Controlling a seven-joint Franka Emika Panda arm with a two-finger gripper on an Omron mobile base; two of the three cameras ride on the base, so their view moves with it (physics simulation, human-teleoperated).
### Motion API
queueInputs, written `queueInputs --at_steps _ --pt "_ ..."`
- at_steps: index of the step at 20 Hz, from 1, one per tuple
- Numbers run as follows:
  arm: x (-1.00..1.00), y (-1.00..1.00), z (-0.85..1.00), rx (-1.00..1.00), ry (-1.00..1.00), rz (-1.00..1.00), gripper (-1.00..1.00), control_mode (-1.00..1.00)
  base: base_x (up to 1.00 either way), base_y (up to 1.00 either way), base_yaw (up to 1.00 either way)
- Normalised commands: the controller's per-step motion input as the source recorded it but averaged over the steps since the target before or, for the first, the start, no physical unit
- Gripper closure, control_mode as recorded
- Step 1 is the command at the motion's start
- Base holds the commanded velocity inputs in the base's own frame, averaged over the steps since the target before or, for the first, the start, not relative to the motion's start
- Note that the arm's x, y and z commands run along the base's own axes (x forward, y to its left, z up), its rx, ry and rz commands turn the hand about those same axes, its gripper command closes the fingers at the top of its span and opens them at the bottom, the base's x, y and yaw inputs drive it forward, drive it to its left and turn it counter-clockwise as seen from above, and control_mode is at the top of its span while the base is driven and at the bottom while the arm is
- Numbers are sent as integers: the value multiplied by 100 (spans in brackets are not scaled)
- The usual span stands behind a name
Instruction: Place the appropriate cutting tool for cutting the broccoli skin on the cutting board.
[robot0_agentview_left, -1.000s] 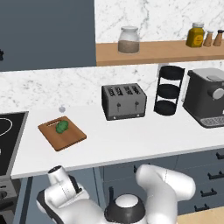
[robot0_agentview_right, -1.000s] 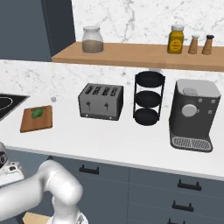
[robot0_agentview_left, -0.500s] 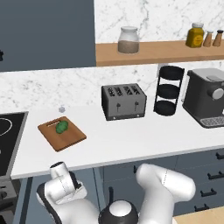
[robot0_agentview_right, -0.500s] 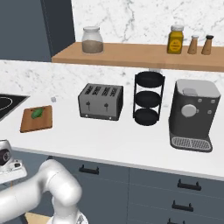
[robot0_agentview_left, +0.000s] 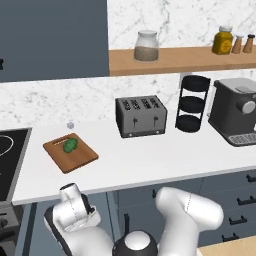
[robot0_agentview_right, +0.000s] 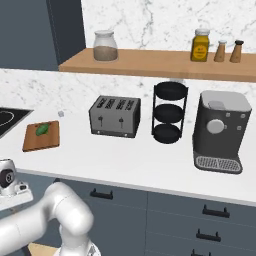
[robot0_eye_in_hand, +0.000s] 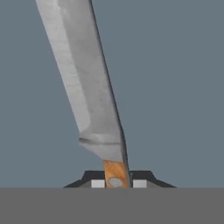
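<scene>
Claw (robot0_eye_in_hand: 116, 183) clamped on knife (robot0_eye_in_hand: 83, 83) by its wooden handle.

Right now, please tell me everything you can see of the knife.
The knife has a silver-grey, metal-looking blade that runs up and leftward in the hand view, its tip out of frame. A short piece of light brown wooden handle with a pale rivet shows at the bottom. The gripper is shut on that handle, one fingertip on each side. Plain grey-blue lies behind it.
</scene>
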Motion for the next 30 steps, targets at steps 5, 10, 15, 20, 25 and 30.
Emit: queueInputs --at_steps 5,10,15,20,25,30 --pt "-38 21 53 0 -1 8 100 -100 0 0 0" --pt "-12 37 100 0 0 11 100 -100 0 0 0" --pt "-10 25 100 0 0 13 100 -100 0 0 0" --pt "12 4 100 0 0 11 100 -100 0 0 0" --pt "67 -3 98 0 -1 8 100 -100 0 0 0" --pt "100 -2 44 0 -12 8 100 -100 0 0 0"
